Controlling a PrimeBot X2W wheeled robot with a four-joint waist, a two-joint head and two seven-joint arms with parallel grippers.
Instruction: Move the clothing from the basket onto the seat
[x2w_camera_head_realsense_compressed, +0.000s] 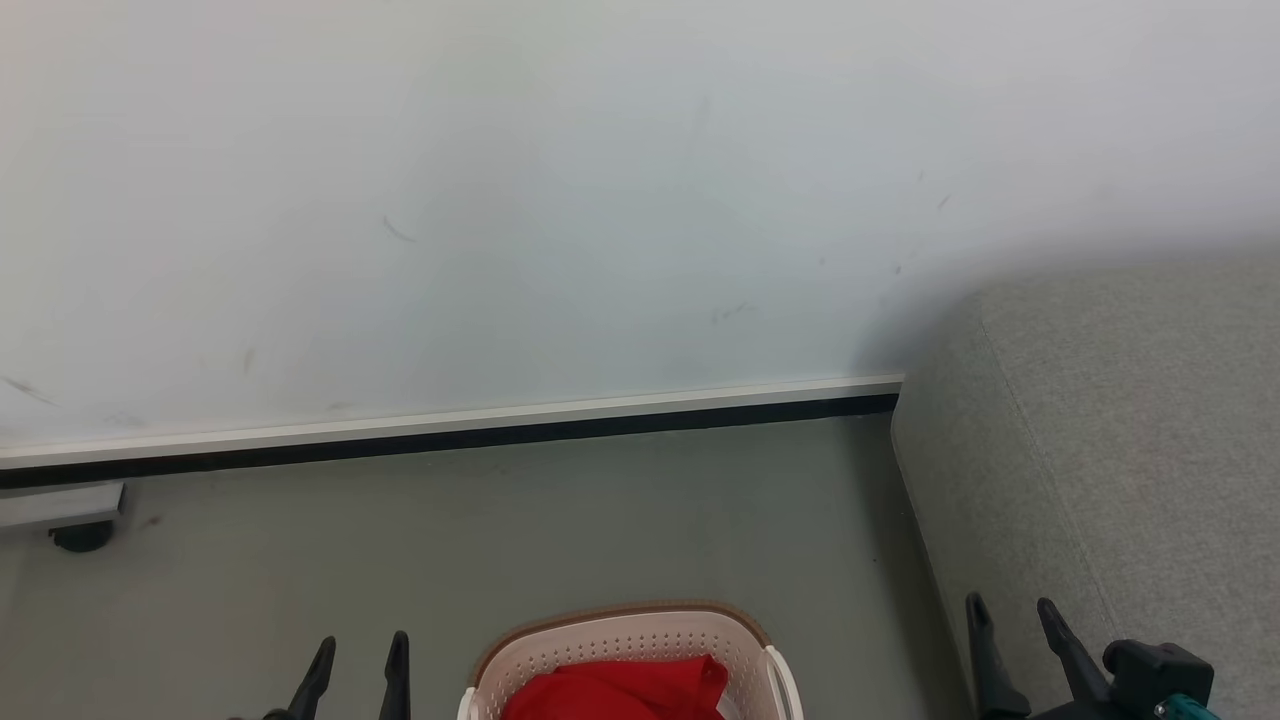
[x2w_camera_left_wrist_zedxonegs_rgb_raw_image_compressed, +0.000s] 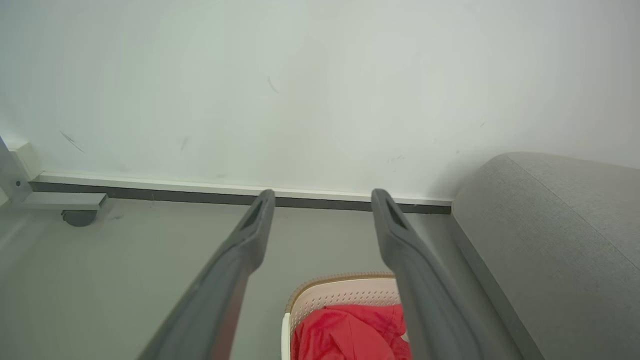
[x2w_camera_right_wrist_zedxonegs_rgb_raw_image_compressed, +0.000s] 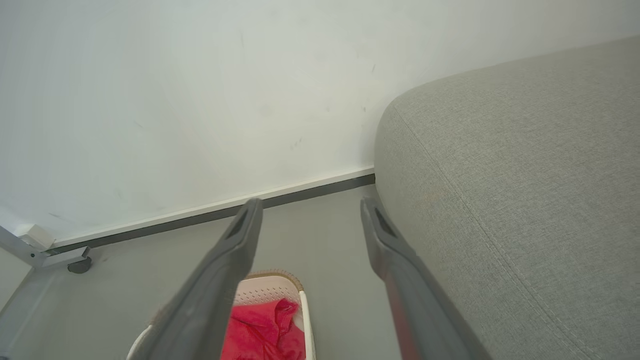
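We're at the reach: left hand (x2w_camera_head_realsense_compressed: 364, 640) and right hand (x2w_camera_head_realsense_compressed: 1010, 603) spread wide, holding nothing. The clothing (x2w_camera_head_realsense_compressed: 620, 690) lies in the basket (x2w_camera_head_realsense_compressed: 620, 612) between them, beside the seat (x2w_camera_head_realsense_compressed: 1130, 450); next we likely dip down and pinch fabric.

Left gripper (x2w_camera_head_realsense_compressed: 364, 640), right gripper (x2w_camera_head_realsense_compressed: 1010, 602): both spread

Left gripper (x2w_camera_head_realsense_compressed: 362, 645) and right gripper (x2w_camera_head_realsense_compressed: 1010, 605): each bears two long, dark grey, tapering fingers (x2w_camera_left_wrist_zedxonegs_rgb_raw_image_compressed: 400, 240) with a recessed slot near the tip. Behind the right gripper sits a rounded black housing (x2w_camera_head_realsense_compressed: 1155, 665) edged with a teal part (x2w_camera_head_realsense_compressed: 1190, 708).
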